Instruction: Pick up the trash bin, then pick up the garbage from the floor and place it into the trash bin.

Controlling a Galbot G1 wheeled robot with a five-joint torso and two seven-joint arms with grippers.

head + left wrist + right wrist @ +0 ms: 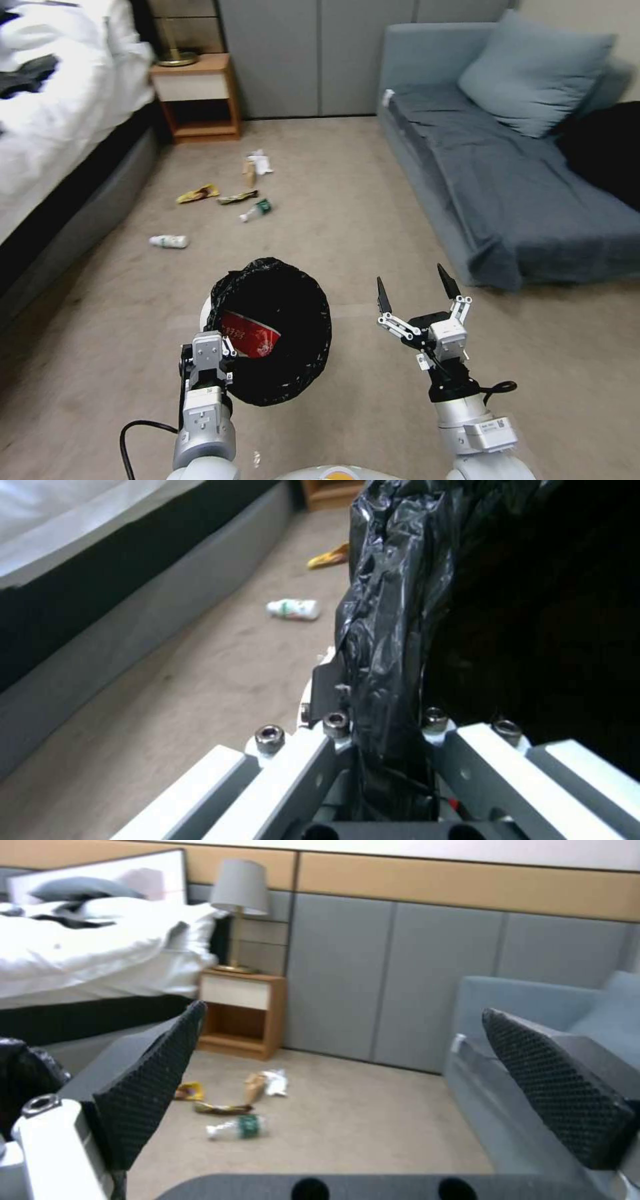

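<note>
One wrapper (pixel 248 336) already lies in the trash bin (pixel 280 333), clamped at its rim by the left gripper (pixel 208 357) at 7 o'clock. Right gripper (pixel 419 293), fingers wide, holds nothing; remaining garbage (pixel 257 210) on the floor (pixel 347 220) at 12 o'clock calls for approaching.

Glossy, crinkled black plastic lines the trash bin (pixel 280 333) (carpeted floor (pixel 347 200) looks matt).
</note>
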